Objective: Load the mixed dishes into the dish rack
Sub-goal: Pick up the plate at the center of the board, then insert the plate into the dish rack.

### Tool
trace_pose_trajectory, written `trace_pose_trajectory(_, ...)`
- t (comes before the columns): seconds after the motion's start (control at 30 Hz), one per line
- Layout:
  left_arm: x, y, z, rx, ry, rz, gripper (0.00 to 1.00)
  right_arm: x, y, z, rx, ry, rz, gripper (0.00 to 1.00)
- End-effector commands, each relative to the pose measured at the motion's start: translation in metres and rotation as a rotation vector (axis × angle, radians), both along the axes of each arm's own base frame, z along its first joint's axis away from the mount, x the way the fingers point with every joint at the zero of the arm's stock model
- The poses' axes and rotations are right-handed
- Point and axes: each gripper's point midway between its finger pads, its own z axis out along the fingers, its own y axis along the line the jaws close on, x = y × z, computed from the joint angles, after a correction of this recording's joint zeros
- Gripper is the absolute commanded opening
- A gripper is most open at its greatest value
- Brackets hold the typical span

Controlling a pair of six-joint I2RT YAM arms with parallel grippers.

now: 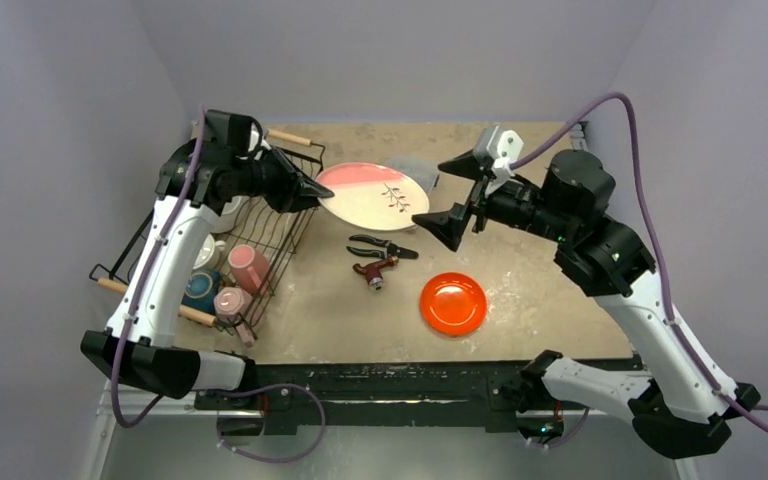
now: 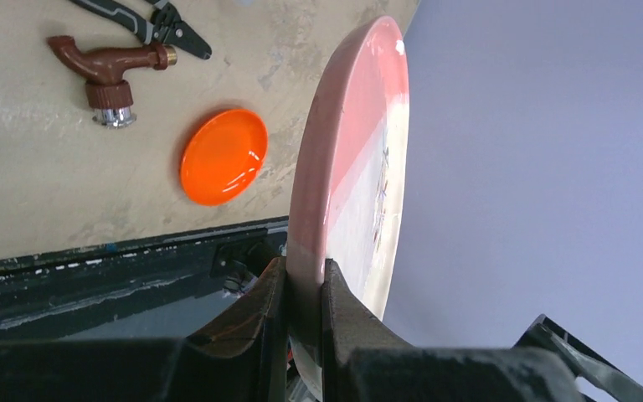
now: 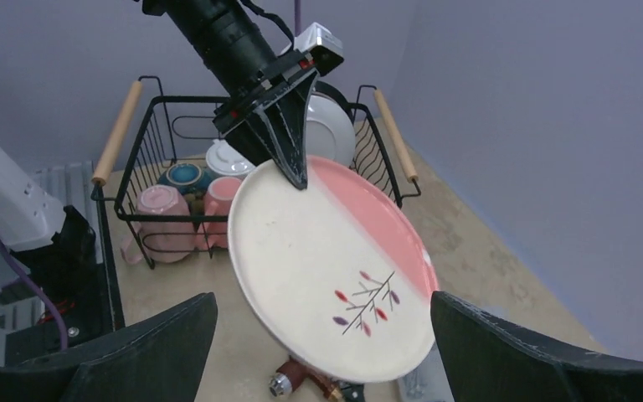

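Pinching the rim of the pink and cream plate (image 1: 375,197), the left gripper (image 1: 312,192) holds it up in the air, with its two fingers pressed tight on either side of the edge. The plate hangs between the two arms, above the tabletop (image 1: 530,260) and just beside the right side of the dish rack (image 1: 290,240), not inside it. Its face, with a little twig picture on it, is tilted toward the right arm. The right gripper (image 1: 430,192) is close to the other edge of the plate, and its fingers are spread wide apart with nothing held in them. The rack sits at the left of the tabletop. In it are two pink mugs (image 1: 248,267), a dark teal bowl (image 1: 200,290), a white cup (image 3: 228,159) and a white plate (image 3: 331,126) standing up at the far end. An orange plate (image 1: 453,303) lies flat on the tabletop near the front, well apart from the rack. Black pliers (image 1: 382,244) and a brown tap (image 1: 375,271) lie side by side between the held plate and the orange one. Behind the held plate there is something pale and see-through (image 1: 418,172), maybe a plastic box, but it is too hazy to be sure.
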Motion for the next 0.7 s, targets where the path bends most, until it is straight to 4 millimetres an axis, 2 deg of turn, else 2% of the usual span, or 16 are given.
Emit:
trace_pose_trajectory(0.0, -0.020, -0.006, 0.033, -0.143, 0.004, -0.004, 0.00, 0.012, 0.026, -0.013, -0.191, -0.144, 0.077, 0.99)
trace_pose_trajectory(0.1, -0.023, -0.006, 0.033, -0.168, 0.036, 0.019, 0.00, 0.016, 0.044, -0.021, -0.246, -0.212, 0.039, 0.99)
trace_pose_trajectory(0.17, -0.023, -0.006, 0.035, -0.175, 0.041, 0.029, 0.00, 0.008, 0.060, -0.027, -0.294, -0.275, 0.047, 0.99)
trace_pose_trajectory(0.3, -0.028, 0.000, 0.031, -0.144, 0.075, 0.060, 0.00, 0.004, 0.073, -0.034, -0.357, -0.366, 0.063, 0.90)
trace_pose_trajectory(0.37, -0.031, 0.001, 0.029, -0.146, 0.098, 0.076, 0.00, 0.000, 0.076, -0.045, -0.413, -0.406, 0.101, 0.85)
trace_pose_trajectory(0.47, -0.032, 0.000, 0.026, -0.166, 0.132, 0.094, 0.00, -0.002, 0.079, -0.061, -0.478, -0.432, 0.113, 0.83)
trace_pose_trajectory(0.67, -0.036, -0.002, 0.038, -0.197, 0.139, 0.102, 0.00, 0.039, 0.066, -0.076, -0.581, -0.509, -0.152, 0.72)
